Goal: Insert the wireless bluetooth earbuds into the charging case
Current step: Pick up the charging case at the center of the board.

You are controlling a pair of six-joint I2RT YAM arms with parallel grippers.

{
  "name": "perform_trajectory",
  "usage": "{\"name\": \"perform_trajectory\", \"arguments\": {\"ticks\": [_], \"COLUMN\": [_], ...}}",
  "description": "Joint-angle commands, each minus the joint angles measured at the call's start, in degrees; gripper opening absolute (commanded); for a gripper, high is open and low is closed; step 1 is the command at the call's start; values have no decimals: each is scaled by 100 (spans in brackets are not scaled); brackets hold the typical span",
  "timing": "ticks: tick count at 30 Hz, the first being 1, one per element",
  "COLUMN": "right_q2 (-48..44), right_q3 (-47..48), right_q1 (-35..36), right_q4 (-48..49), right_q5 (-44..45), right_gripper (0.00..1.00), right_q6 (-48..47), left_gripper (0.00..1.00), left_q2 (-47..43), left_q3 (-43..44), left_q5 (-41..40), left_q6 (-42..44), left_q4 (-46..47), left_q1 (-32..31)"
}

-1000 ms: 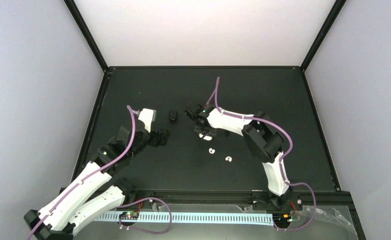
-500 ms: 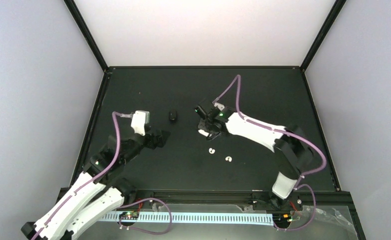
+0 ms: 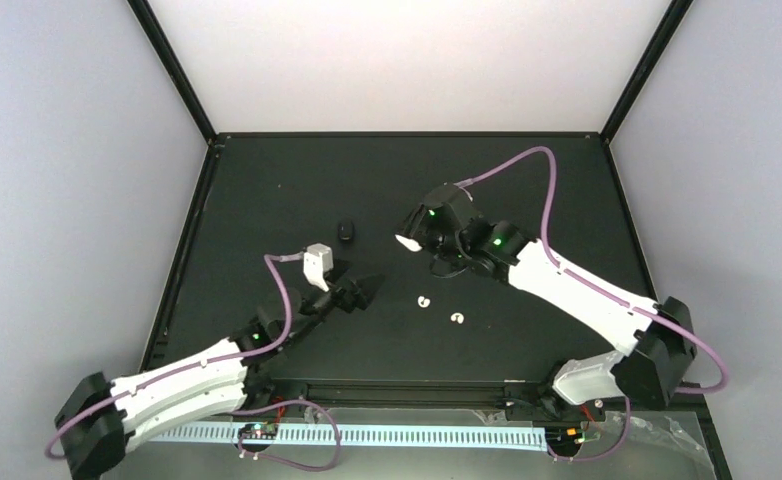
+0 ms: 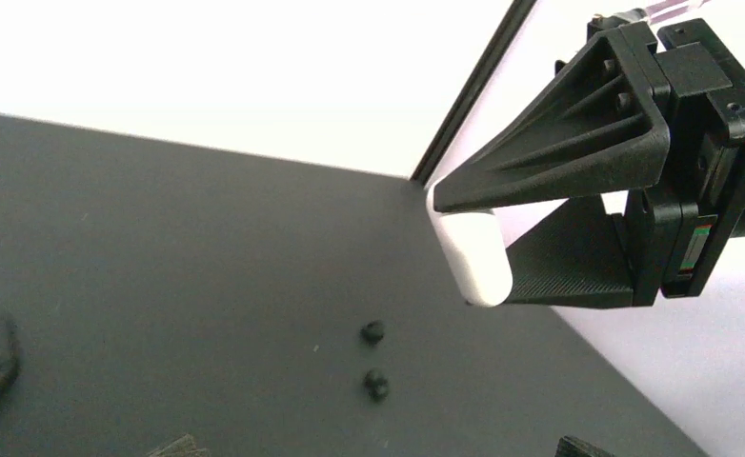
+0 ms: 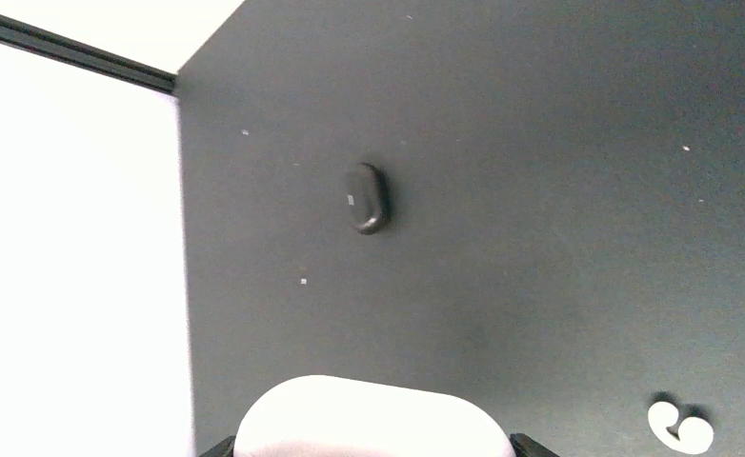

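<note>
Our right fingers (image 4: pixel 559 162) grip the white rounded charging case (image 5: pixel 373 414) above the black worktop (image 3: pixel 527 180), where two white curled earbuds (image 3: pixel 423 300) lie close beside our left fingers (image 3: pixel 367 290), spread apart and nearer.

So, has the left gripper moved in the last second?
Yes: the left gripper went right and toward the near edge, closer to the nearest white earbud.
</note>
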Motion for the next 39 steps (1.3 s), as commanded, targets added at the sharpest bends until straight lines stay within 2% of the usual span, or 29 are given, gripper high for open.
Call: {"name": "perform_trajectory", "arguments": {"ticks": [1,9,14,20,30,39], "right_q2": [-388,-634,-705,-776,-862,-958], "right_q3": [-138,-266,-196,-265,-185,-65], "right_q1": [-11,-57,-83,-150,-191,-197], "right_q4": [196,271,271,282,310,348], "right_q5": [-19,-45,-10,-32,-77,-300], "right_gripper": [57,57,56,56,56,56], "right_q6": [72,76,56,22,-42,38], "left_gripper": [99,97,93,89,89,86], "left_q2": [767,2120,2634,2782,2345,2832], "left_q3": [307,1157,1719,1748,1200,1474], "left_q5": [-788,-1076,-1075,-1025,-1237,-1131], "left_q6": [527,300,143,3,-287,-268], "left_q4": [2228,2635,2278,2411,2314,2754], "left_q1": [-500,-702,-716,-720,-742,-742]}}
